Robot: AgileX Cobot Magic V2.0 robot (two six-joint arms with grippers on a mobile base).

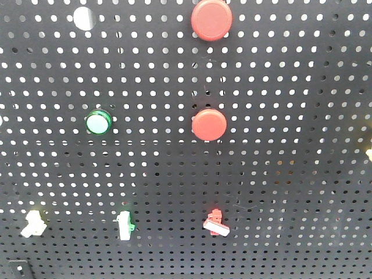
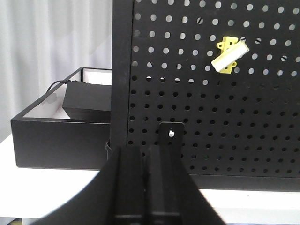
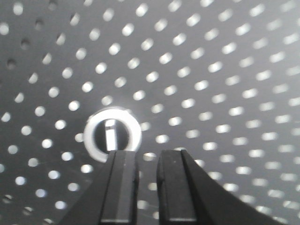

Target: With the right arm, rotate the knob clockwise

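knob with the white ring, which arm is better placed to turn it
Right. The right gripper faces the knob close up; the left gripper sits low at the foot of the pegboard with no knob in its view.

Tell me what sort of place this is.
Probably a robotics test bench, not a home or factory: a black perforated panel fitted with red push buttons, a green lamp and small switches, standing on a white tabletop.
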